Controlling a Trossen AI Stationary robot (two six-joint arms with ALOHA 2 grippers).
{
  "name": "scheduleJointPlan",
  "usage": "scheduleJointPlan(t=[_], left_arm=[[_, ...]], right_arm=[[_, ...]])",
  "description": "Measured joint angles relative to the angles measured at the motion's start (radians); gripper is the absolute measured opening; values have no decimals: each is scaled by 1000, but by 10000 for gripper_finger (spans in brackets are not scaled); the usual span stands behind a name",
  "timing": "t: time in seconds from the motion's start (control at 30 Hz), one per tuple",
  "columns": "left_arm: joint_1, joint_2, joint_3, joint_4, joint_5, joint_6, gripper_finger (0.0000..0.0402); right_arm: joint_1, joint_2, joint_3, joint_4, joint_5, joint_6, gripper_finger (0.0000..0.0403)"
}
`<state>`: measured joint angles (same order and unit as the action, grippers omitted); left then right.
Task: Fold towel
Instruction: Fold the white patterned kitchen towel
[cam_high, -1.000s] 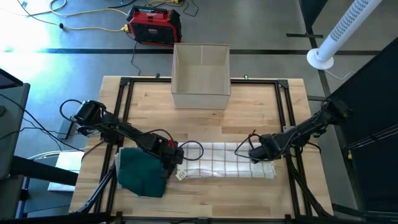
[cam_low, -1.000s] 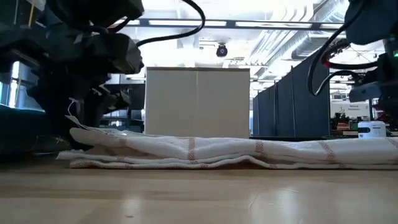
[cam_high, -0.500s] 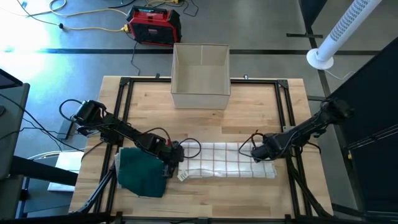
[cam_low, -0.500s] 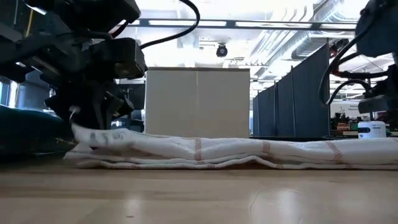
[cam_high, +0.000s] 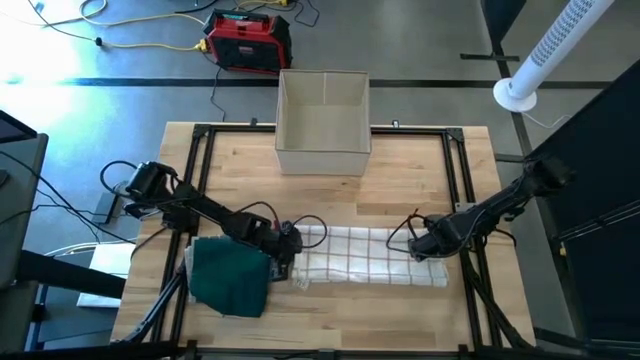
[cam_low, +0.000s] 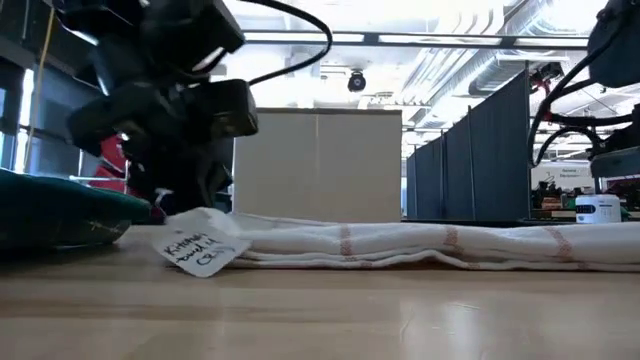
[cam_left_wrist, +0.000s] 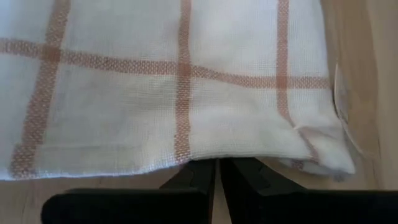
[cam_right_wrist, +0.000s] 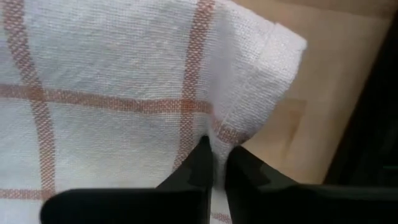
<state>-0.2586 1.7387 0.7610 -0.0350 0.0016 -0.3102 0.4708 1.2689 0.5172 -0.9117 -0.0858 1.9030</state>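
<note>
White cloth with a thin red-brown check, the towel (cam_high: 365, 256) lies as a long folded strip on the wooden counter (cam_high: 400, 175), on the near side of the open beige box (cam_high: 322, 120) that stands at the counter's far edge. In the low view the strip (cam_low: 420, 245) rests flat in stacked layers, and a paper tag (cam_low: 203, 243) with handwriting sticks out of the end nearest the dark green cloth (cam_high: 228, 276).

The left hand (cam_high: 287, 243) sits at that end of the towel, just beside the green cloth, which lies folded flat a little apart from the towel's end. Its wrist view shows the two dark fingers (cam_left_wrist: 193, 177) slightly apart at the towel's hem (cam_left_wrist: 186, 112), not visibly gripping the fabric edge.

The right hand (cam_high: 424, 244) is at the towel's opposite end, the end farthest from the green cloth. Its fingers (cam_right_wrist: 199, 163) are pinched tight around a fold of the checked cloth (cam_right_wrist: 124, 93) near a corner that curls up from the counter.

Beyond the box, on the floor, stands a red and black case (cam_high: 247, 40) with yellow cable beside it.
</note>
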Motion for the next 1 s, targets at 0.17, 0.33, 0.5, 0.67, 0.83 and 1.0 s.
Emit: scheduleJointPlan(t=[0.17,0.33,0.5,0.67,0.83,1.0], left_arm=[[33,16,-4,114,-5,-20,14],[70,20,-4,117,-16,-26,14],[106,32,-3,122,-20,-28,14],[132,59,-2,167,-25,-29,14],[148,74,-2,198,-28,-28,14],[149,75,-4,229,-38,-28,14]], right_arm=[[0,-118,47,0,113,5,10],[-14,-159,178,-14,226,-63,10],[-43,-145,326,-18,309,-163,10],[-127,-34,465,41,350,-346,10],[-265,114,502,272,293,-570,10],[-365,259,503,616,189,-707,10]])
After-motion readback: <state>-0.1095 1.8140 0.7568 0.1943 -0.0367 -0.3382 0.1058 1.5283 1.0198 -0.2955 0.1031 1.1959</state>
